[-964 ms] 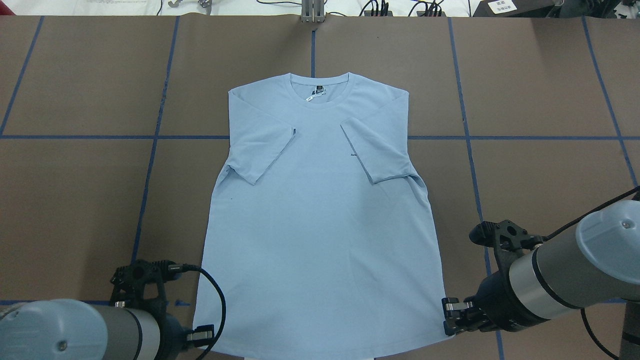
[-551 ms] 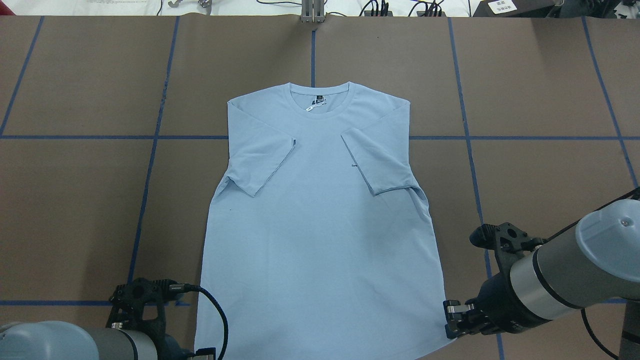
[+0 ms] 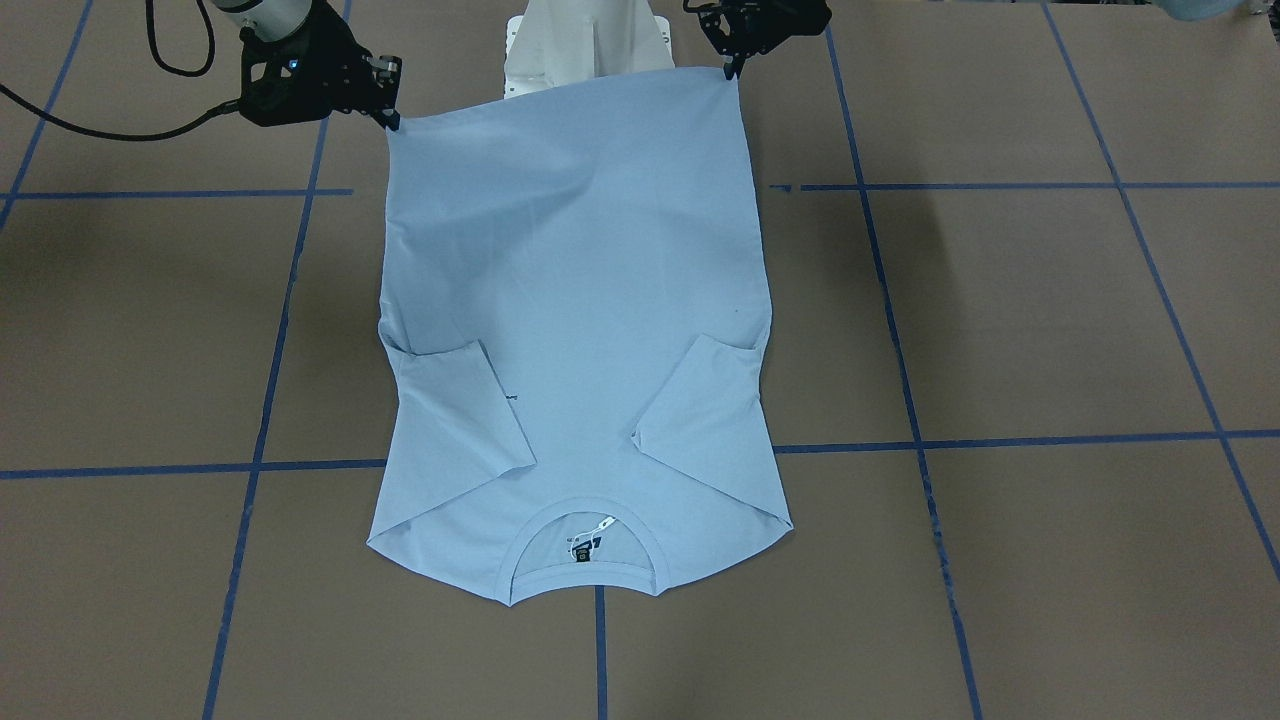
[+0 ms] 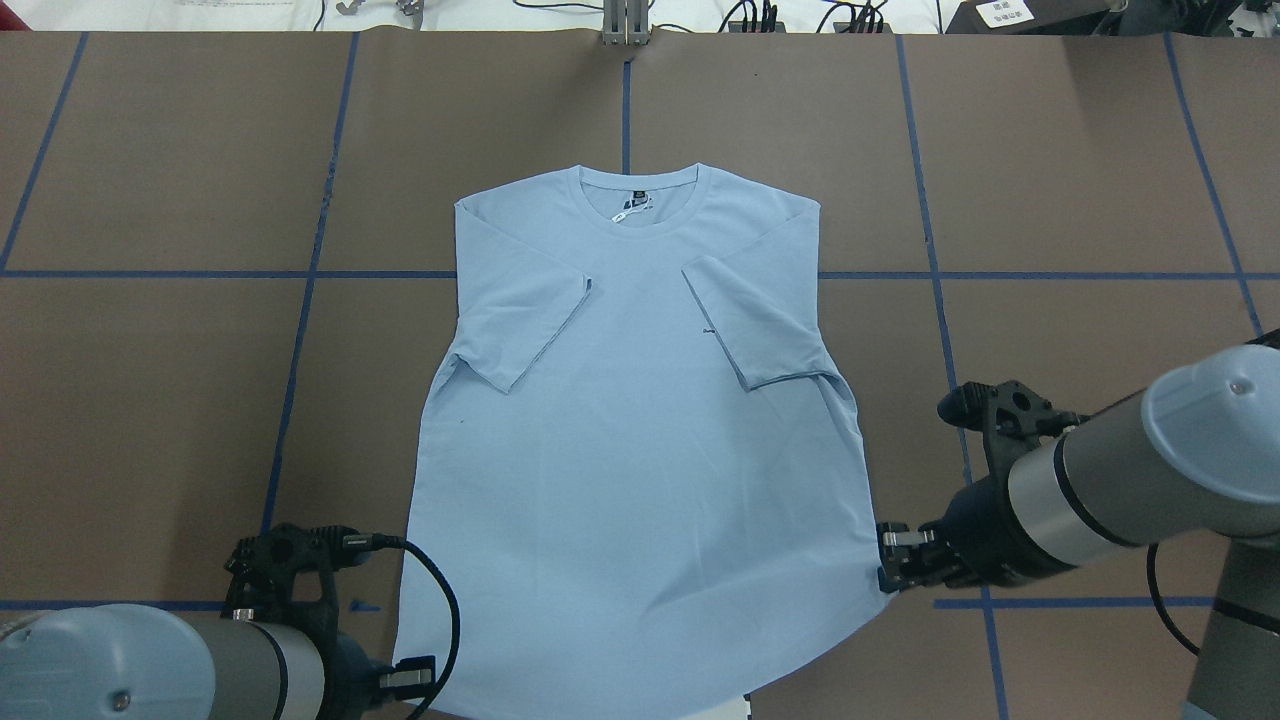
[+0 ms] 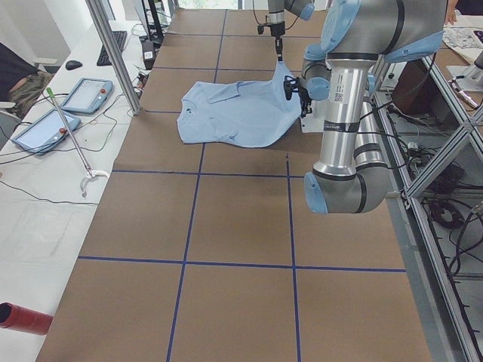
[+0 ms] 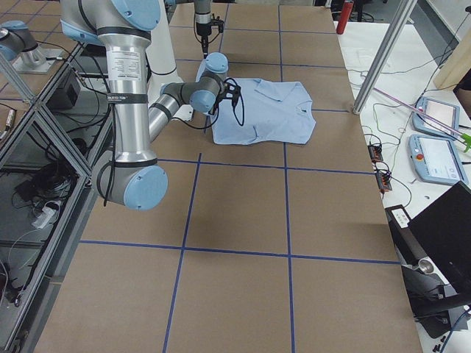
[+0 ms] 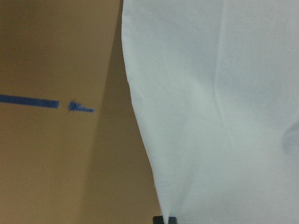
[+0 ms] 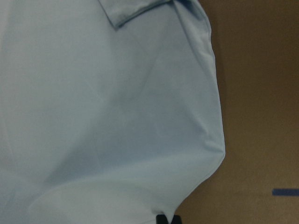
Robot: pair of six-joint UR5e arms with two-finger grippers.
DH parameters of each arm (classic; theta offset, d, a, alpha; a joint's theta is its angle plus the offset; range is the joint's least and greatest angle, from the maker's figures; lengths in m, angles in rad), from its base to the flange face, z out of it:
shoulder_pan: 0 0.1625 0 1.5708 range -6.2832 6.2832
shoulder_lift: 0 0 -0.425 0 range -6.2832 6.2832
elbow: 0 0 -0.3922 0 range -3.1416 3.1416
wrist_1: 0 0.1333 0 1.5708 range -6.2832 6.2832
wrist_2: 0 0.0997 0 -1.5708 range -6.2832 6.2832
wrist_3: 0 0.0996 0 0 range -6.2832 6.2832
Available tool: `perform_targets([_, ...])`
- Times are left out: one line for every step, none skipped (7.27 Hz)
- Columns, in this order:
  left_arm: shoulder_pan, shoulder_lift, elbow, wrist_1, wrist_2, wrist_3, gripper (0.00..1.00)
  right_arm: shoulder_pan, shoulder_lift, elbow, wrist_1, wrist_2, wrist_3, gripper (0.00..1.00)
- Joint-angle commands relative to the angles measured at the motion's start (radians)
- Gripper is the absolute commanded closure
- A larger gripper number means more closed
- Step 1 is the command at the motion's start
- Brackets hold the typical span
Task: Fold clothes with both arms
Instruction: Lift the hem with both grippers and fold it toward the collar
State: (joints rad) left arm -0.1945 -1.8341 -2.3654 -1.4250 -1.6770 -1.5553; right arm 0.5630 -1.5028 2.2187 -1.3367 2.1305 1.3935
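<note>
Currently I have the left gripper (image 4: 412, 682) at 7 o'clock and right gripper (image 4: 885, 568) at 4 o'clock pinching the T-shirt (image 4: 640, 450) hem corners; uneven lifting could slip one free.

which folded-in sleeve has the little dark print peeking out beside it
The sleeve on the robot's right side: the small dark print shows at its inner edge. The other sleeve has only plain fabric beside it.
</note>
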Motion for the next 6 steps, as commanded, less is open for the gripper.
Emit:
perform_targets([-0.138, -0.059, 0.063, 0.002, -0.007, 0.11, 1.0, 0.116, 0.083, -0.097, 0.001, -0.003, -0.044, 1.0])
perform_targets([-0.19, -0.092, 0.122, -0.002, -0.019, 0.145, 1.0, 0.145, 0.149, -0.155, 0.001, -0.01, -0.044, 1.0])
perform_targets([-0.232, -0.112, 0.177, -0.009, -0.032, 0.185, 1.0, 0.168, 0.189, -0.193, 0.001, -0.032, -0.045, 1.0])
perform_targets([-0.267, -0.126, 0.207, -0.029, -0.033, 0.188, 1.0, 0.196, 0.219, -0.23, 0.001, -0.034, -0.045, 1.0])
perform_targets([-0.32, -0.161, 0.285, -0.07, -0.035, 0.213, 1.0, 0.221, 0.246, -0.261, -0.001, -0.034, -0.045, 1.0])
perform_targets([-0.368, -0.19, 0.343, -0.095, -0.035, 0.256, 1.0, 0.225, 0.26, -0.289, 0.001, -0.043, -0.056, 1.0])
